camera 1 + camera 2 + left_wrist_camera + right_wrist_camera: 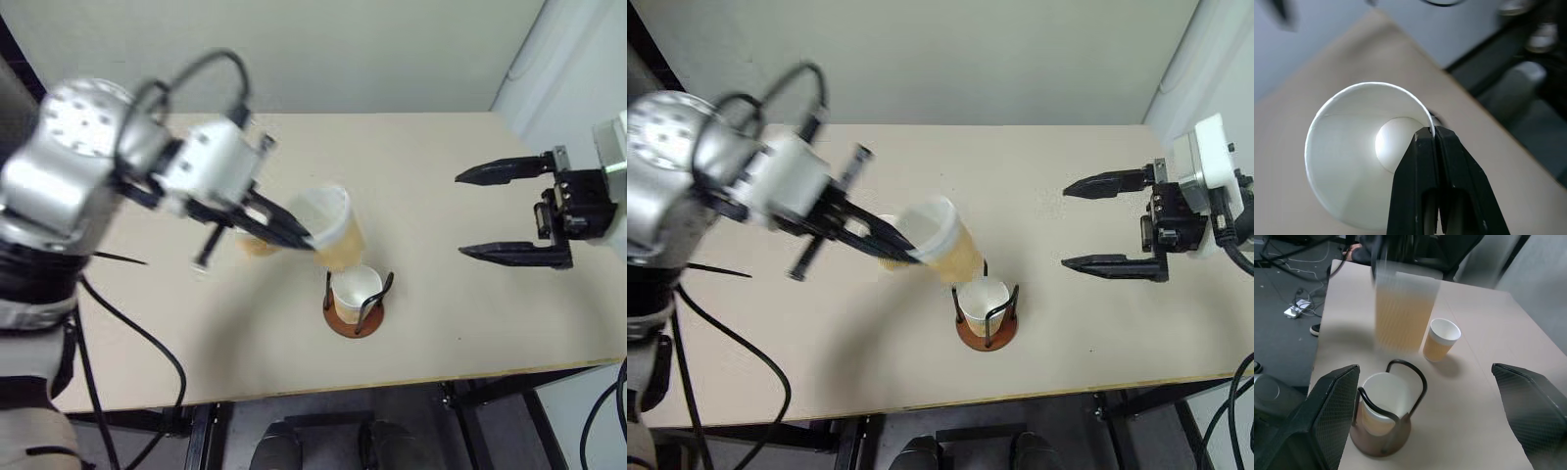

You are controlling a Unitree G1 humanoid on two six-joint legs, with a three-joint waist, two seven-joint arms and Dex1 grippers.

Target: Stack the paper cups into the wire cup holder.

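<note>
My left gripper (309, 240) is shut on the rim of a tan paper cup (333, 230), one finger inside the white mouth (1352, 161). The cup hangs tilted in the air, just up and left of the wire cup holder (353, 318). That holder has a reddish-brown base and black loops, and a second cup (355, 286) stands upright inside it. A third cup (1442, 339) stands on the table behind the held one, partly hidden in the eye views. Off to the right, well clear of the holder, my right gripper (460, 215) is open and empty.
The light wooden table (460, 323) has its front edge just below the holder and its right edge under my right gripper. Black cables (147, 343) hang from my left arm over the table's left side. A pale wall runs behind the table.
</note>
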